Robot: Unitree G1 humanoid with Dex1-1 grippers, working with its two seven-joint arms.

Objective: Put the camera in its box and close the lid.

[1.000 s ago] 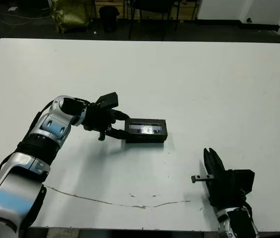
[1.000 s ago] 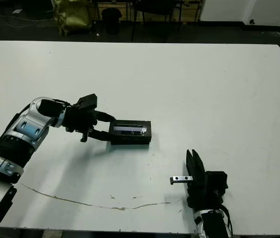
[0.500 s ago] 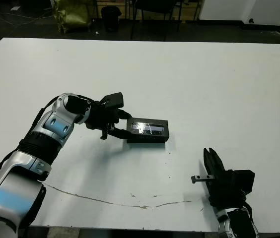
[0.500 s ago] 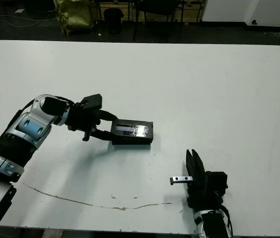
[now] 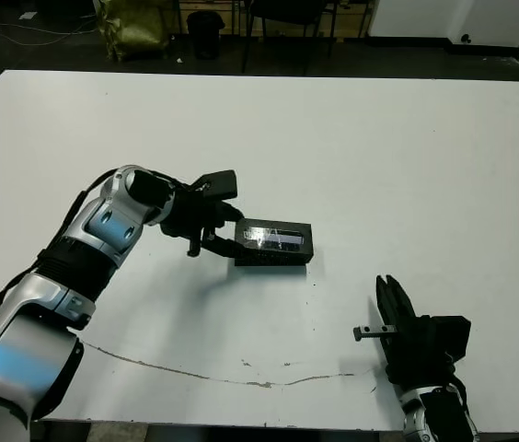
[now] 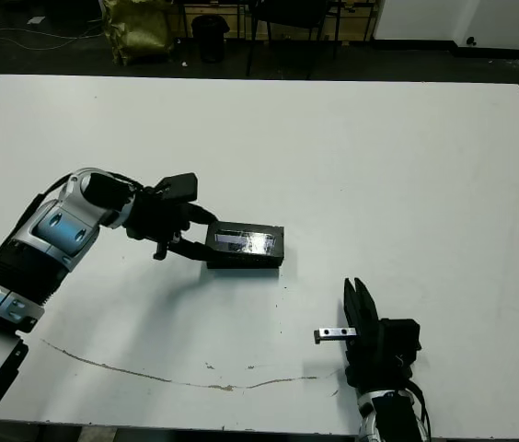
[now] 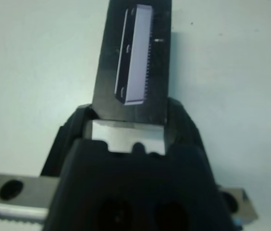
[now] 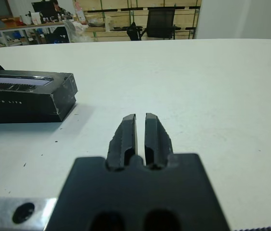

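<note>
resting at the near edge of the white table (image 5: 407, 157), on the robot's right: the right gripper (image 5: 391, 293), fingers (image 8: 126, 134) pressed together on nothing, pointing away over bare tabletop. lying just left of it along the near edge: a thin dark crack-like line (image 5: 195, 373) across the surface, with a few small specks nearby. sitting further in, left of centre: the box (image 5: 273, 244), black, with the lid (image 5: 271, 238) on top and its pale strip facing up, flat on the table. gripping the box's left end: the left gripper (image 5: 225, 232), one finger on each side, arm reaching in from the left. hiding the camera from sight: the lid. standing between the right gripper and the box: nothing but open table. showing beyond the far edge: dark floor, chair legs (image 5: 278, 37), a yellow-green bag (image 5: 131, 28), and in the right wrist view a distant room with shelves and a seated person (image 8: 56, 6).
</note>
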